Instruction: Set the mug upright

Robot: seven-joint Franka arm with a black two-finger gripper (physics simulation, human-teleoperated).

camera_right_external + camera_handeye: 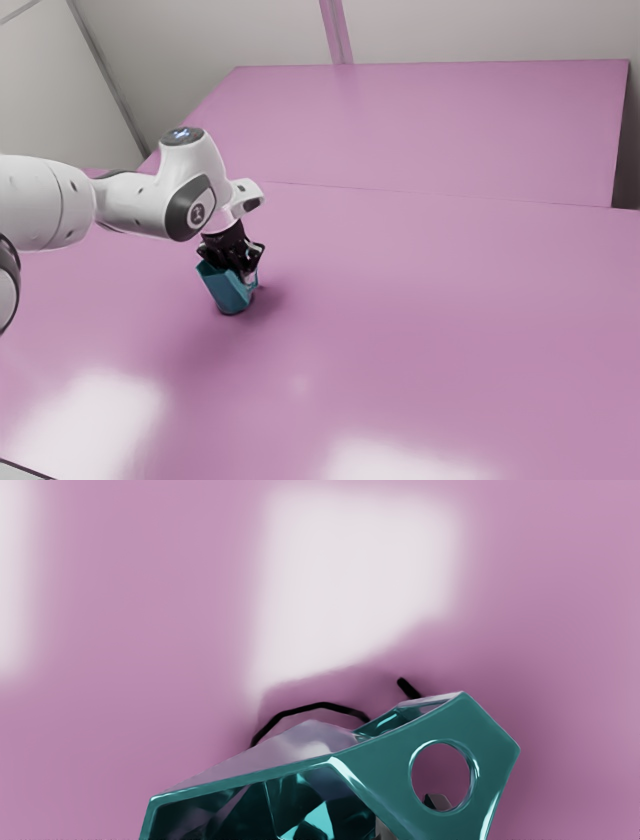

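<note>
In the exterior view the gripper [243,270] points down at the top of the teal mug [228,292], which leans a little with its mouth facing up. My wrist view has the faceted mug [370,757] at the bottom edge, its mouth toward the camera and its ring handle beside it. The gripper [411,819] is shut on the mug's wall: one grey fingertip is inside the mouth, and the other shows through the handle's hole. Most of the fingers and the mug's base are hidden.
The mug is over a glossy pink table [430,310] with bright reflections. A raised pink surface [430,120] lies behind it, before a pale wall. Thin black curved lines show beside the mug in the wrist view.
</note>
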